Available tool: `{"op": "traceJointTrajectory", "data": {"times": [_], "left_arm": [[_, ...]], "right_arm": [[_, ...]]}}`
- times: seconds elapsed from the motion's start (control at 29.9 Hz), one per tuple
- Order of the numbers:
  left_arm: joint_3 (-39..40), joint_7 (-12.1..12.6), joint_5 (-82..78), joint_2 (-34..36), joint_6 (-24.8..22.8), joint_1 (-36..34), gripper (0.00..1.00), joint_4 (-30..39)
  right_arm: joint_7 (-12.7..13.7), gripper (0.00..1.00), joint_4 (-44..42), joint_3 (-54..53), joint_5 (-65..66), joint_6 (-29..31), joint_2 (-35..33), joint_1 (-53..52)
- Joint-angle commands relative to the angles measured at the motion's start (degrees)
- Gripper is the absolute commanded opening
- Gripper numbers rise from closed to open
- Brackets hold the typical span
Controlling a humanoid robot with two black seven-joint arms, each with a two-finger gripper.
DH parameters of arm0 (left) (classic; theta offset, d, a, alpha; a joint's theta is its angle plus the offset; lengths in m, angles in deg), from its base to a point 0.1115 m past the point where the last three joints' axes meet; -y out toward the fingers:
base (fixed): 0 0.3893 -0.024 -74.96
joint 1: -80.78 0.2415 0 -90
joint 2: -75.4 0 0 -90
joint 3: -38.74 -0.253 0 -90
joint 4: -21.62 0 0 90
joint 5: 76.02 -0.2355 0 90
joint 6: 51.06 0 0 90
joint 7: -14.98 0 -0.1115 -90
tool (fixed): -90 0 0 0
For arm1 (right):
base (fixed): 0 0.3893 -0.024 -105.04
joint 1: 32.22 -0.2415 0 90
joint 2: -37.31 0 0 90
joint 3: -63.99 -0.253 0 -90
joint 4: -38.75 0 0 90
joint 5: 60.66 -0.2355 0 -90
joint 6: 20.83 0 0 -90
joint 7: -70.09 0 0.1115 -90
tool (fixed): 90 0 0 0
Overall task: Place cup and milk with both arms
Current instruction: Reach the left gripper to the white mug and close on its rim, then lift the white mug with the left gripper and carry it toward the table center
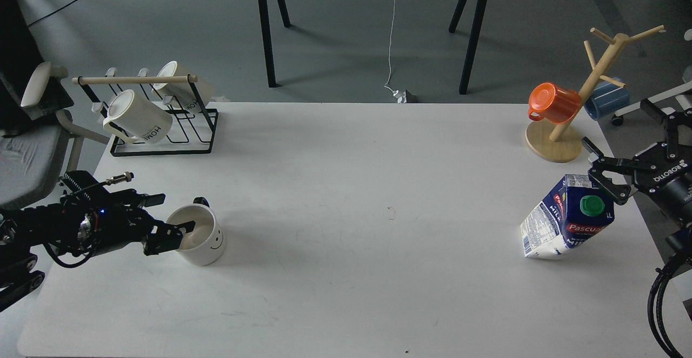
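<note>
The cup [201, 237], a white mug with a black smiley face, stands upright near the table's front left. My left gripper [172, 214] is open at its left side. One finger [183, 229] lies over the rim and opening, the other finger [151, 200] is outside, behind and left of the mug. The milk [567, 217], a blue and white carton with a green cap, stands at the right and looks tilted rightward. My right gripper [614, 123] is wide open just right of and behind the carton's top; I cannot tell if it touches.
A black wire rack [162, 131] with two cream "HOME" mugs stands at the back left. A wooden mug tree [557, 144] with an orange cup [552, 103] stands at the back right, close to my right gripper. The table's right edge [643, 223] is near the carton.
</note>
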Motion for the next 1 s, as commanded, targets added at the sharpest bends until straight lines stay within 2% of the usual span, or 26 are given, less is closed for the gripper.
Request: {"op": "traceJointTrajectory", "data": {"times": [0.0, 0.13, 0.23, 0.27, 0.3, 0.33, 0.37, 0.5, 0.7, 0.97], "left_arm": [[-0.13, -0.01, 0.00, -0.93, 0.23, 0.08, 0.96, -0.71], [-0.22, -0.01, -0.09, -1.72, 0.23, 0.08, 0.88, -1.32], [-0.22, -0.01, -0.79, -1.64, 0.31, 0.08, 0.76, -1.41], [-0.22, -0.01, -1.22, -1.64, 0.40, 0.08, 0.69, -1.41], [-0.22, -0.01, -1.84, -1.64, 0.66, 0.08, 0.55, -1.41], [-0.22, -0.01, -2.89, -1.64, 1.19, 0.00, 0.28, -1.41], [-0.22, -0.01, -3.33, -1.72, 2.15, 0.00, 0.14, -1.41], [-0.22, -0.01, -3.51, -2.34, 7.95, 0.00, 0.08, -1.76], [-0.22, -0.01, -3.60, -2.34, 7.96, -0.18, 0.02, -1.59], [-0.04, -0.01, -3.51, -2.07, 7.96, -0.62, 0.01, 2.19]], "right_arm": [[0.01, 0.98, 0.00, 0.00, 0.00, 0.00, -0.01, 0.15], [0.01, 0.98, 0.00, 0.00, 0.00, 0.00, -0.01, 0.33], [0.01, 0.98, 0.00, 0.00, 0.00, 0.00, -0.01, 0.50], [0.01, 0.98, 0.00, 0.00, 0.00, 0.00, -0.01, 0.51], [0.01, 0.98, 0.00, 0.00, 0.00, 0.00, -0.01, 0.51], [0.01, 0.98, 0.00, 0.00, 0.00, 0.00, -0.01, 0.68], [0.01, 0.98, -0.09, 0.00, 0.00, 0.00, -0.01, 0.77], [0.01, 0.98, -0.17, 0.09, 0.00, 0.00, -0.01, 0.94], [0.01, 0.98, -0.09, 0.09, 0.00, 0.00, 0.08, 1.74], [0.01, 0.98, -0.09, 0.09, 0.00, 0.00, 0.08, 2.79]]}}
